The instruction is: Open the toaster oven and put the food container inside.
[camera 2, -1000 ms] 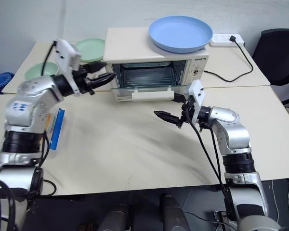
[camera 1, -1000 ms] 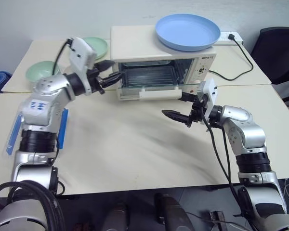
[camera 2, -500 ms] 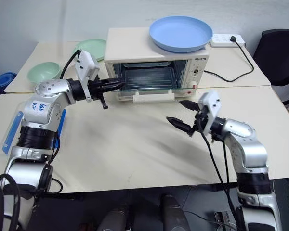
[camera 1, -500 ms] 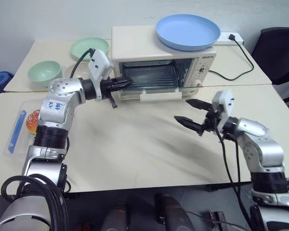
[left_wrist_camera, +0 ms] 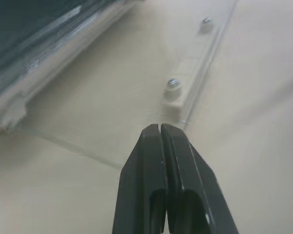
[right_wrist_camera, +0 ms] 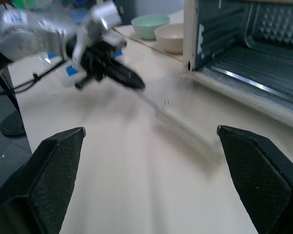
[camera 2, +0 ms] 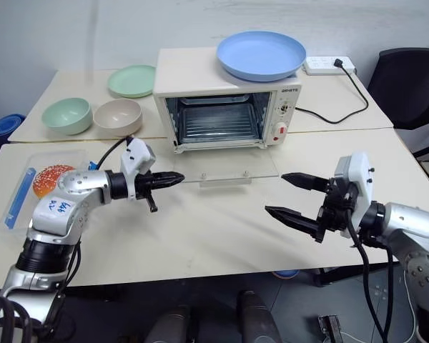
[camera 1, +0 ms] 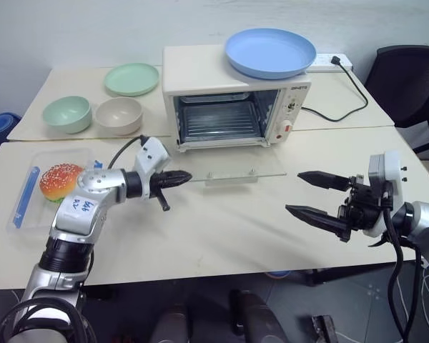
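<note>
The toaster oven [camera 1: 236, 93] stands at the back of the table with its glass door [camera 1: 229, 166] folded down flat and the white bar handle [camera 1: 232, 177] at the front edge. My left gripper [camera 1: 182, 176] is shut, its tips [left_wrist_camera: 159, 127] at the door's left front corner, with nothing seen between the fingers. The food container [camera 1: 36, 211], a clear box with a blue clip and a burger inside, lies at the table's left edge, behind my left arm. Over the table's right front, my right gripper [camera 1: 294, 191] stands wide open and empty, well clear of the door.
A blue plate [camera 1: 269, 51] rests on top of the oven. Left of the oven stand a green plate [camera 1: 131, 78], a green bowl [camera 1: 66, 113] and a beige bowl [camera 1: 118, 114]. A black chair [camera 1: 407, 78] stands beyond the right edge. The lowered glass door lies between the grippers.
The left gripper shut and came down along the oven's left side as the door dropped from half open to flat. The right gripper drew back to the right, still open.
</note>
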Tool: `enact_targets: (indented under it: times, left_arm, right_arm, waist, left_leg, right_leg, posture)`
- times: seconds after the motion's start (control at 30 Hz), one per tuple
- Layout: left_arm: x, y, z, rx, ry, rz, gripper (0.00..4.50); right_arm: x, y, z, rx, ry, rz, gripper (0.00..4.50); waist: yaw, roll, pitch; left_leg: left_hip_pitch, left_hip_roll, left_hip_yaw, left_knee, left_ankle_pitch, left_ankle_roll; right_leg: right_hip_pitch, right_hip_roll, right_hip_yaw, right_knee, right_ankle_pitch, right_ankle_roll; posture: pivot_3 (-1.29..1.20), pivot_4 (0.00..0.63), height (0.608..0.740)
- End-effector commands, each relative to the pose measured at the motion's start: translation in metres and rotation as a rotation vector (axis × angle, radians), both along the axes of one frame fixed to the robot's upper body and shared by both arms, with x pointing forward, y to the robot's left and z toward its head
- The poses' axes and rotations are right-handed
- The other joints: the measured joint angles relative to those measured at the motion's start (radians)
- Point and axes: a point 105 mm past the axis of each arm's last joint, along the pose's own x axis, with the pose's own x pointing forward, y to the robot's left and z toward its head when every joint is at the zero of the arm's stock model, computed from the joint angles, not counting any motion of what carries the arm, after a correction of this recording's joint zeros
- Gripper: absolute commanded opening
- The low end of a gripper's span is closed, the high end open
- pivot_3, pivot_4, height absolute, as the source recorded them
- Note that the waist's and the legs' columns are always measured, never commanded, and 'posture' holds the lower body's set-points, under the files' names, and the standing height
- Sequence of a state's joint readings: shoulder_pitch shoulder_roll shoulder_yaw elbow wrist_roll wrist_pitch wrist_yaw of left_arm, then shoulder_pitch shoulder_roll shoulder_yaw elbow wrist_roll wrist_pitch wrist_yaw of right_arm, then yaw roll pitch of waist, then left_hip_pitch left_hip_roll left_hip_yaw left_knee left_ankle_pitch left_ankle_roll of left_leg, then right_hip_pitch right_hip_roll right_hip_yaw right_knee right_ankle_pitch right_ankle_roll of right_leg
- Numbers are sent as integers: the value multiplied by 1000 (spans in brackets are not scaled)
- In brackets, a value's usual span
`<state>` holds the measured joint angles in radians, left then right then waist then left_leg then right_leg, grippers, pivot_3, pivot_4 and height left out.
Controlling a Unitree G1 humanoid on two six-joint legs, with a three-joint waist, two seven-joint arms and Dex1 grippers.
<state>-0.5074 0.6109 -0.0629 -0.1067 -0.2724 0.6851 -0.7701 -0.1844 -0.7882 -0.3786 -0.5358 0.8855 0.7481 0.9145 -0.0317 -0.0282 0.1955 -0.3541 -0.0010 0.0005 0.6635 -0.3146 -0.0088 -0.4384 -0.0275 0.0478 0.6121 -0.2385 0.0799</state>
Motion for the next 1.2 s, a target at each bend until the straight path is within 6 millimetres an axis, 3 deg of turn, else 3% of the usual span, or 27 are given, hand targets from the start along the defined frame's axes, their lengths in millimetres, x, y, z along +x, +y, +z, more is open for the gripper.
enact_targets:
  times: [0.03, 0.13, 0.23, 0.33, 0.4, 0.5, 0.6, 0.77, 0.83, 1.0, 1.2]
  left_arm:
    - [-5, 3, -8, 40, 9, 88, 59]
    - [-8, 8, -10, 35, 2, 154, 59]
    - [-17, 12, 2, -32, -26, 198, 59]
    - [-40, 25, 27, -197, -80, 319, 583]
    - [-71, 30, 37, -300, -118, 387, 1178]
    - [-110, 34, 32, -433, -106, 512, 2070]
    - [-131, 43, 22, -460, -82, 595, 2997]
    - [-157, 87, 15, -560, -101, 908, 4492]
    - [-163, 100, 16, -611, -116, 991, 4492]
    - [-172, 136, 14, -823, -91, 1188, 4492]
    - [-172, 143, 7, -981, 17, 1264, 4492]
  right_arm:
    - [0, 10, 22, 7, -63, 62, 4500]
    - [4, 17, 27, 3, -71, 113, 4500]
    - [10, 22, 30, -11, -77, 151, 4500]
    - [14, 30, 35, -15, -79, 231, 4500]
    - [16, 34, 35, -23, -77, 282, 4500]
    - [24, 41, 33, -29, -76, 330, 4500]
    - [31, 48, 32, -31, -77, 367, 4500]
    - [39, 56, 30, -31, -78, 418, 4500]
    - [40, 58, 30, -28, -75, 429, 4500]
    - [44, 62, 28, -27, -76, 435, 4500]
    - [44, 60, 29, -6, -75, 408, 4500]
  waist:
    - [2, -1, 0]
    - [4, -1, -1]
    - [2, -1, -1]
    - [-1, -1, 0]
    - [-3, -2, -1]
    - [1, -2, -1]
    - [6, -3, -1]
    - [7, -3, -1]
    - [4, -3, -1]
    - [3, -3, -1]
    - [4, -3, -1]
  left_leg:
    - [0, 0, 0, 0, 0, 0]
    - [0, 0, -2, 0, -1, 0]
    - [-1, 0, -1, 0, -2, 1]
    - [-1, 0, 1, 0, -3, 2]
    - [-3, 0, 3, 0, -4, 2]
    - [-4, 1, 2, 0, -6, 2]
    - [-4, 0, 3, 1, -6, 3]
    - [-1, -1, 2, 3, -5, 4]
    - [1, -1, 2, 2, -5, 5]
    - [3, 1, 3, 2, -6, 6]
    - [2, 0, 2, 2, -10, 7]
  right_leg:
    - [-1, 0, 1, 1, 0, 0]
    - [-1, -2, 4, 1, 0, 0]
    - [-1, -4, 5, 1, 0, 0]
    - [-2, -10, 6, 1, 1, 1]
    - [-5, -10, 5, 1, 1, 1]
    - [-6, -11, 5, 0, 1, 1]
    - [-5, -12, 5, -1, 1, 1]
    - [-1, -12, 4, -4, 0, -1]
    - [4, -11, 4, -9, -5, -10]
    - [9, -9, 5, -15, -4, -9]
    - [8, -13, 3, -15, -1, -4]
  posture:
    - [0, 150, 740]
    - [0, 150, 740]
    - [0, 150, 740]
    - [0, 150, 740]
    - [0, 150, 740]
    - [0, 150, 740]
    - [0, 150, 740]
    - [0, 150, 740]
    - [0, 150, 740]
    - [0, 150, 740]
    - [0, 150, 740]
